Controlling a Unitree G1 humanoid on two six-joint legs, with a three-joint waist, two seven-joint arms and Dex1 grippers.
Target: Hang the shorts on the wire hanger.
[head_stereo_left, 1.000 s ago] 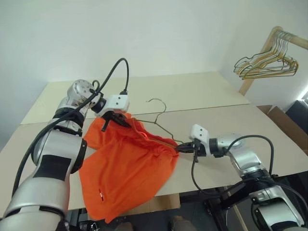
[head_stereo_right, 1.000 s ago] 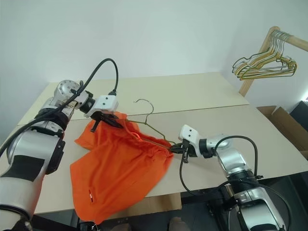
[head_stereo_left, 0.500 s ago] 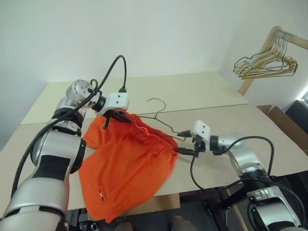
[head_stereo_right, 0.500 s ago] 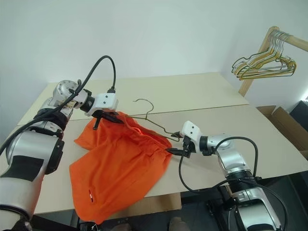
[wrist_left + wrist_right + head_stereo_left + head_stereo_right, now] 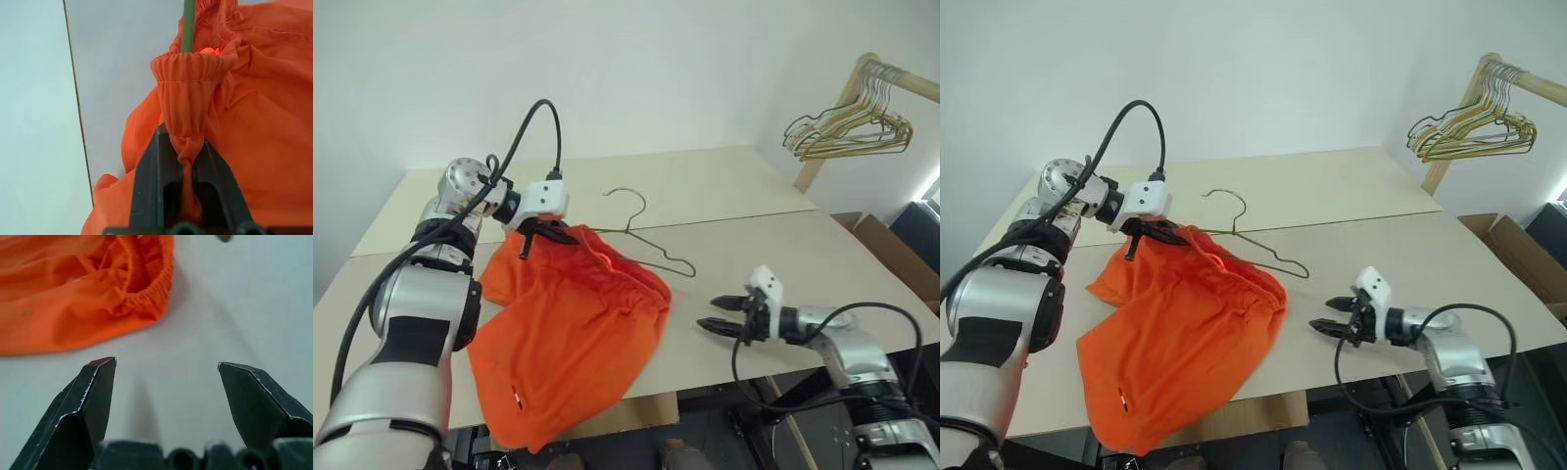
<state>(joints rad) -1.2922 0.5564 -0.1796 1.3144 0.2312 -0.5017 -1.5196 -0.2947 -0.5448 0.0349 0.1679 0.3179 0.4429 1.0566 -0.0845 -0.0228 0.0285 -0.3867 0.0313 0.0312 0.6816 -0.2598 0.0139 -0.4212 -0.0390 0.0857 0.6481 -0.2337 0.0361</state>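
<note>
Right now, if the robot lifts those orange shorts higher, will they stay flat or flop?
Probably flop: the shorts sag in folds below the left gripper, which pinches the bunched waistband. They look light. The wire hanger likely stays stiff.

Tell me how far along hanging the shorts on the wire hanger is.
Partly done: the wire hanger is threaded into the shorts at the waistband. In hand: the left pincer is shut on the waistband; the right pincer is open, clear of both. Left: seating the shorts properly.

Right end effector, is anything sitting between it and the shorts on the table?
Nothing visible. The right end effector is open and faces the shorts across bare table. The left end effector pinches their waistband.
</note>
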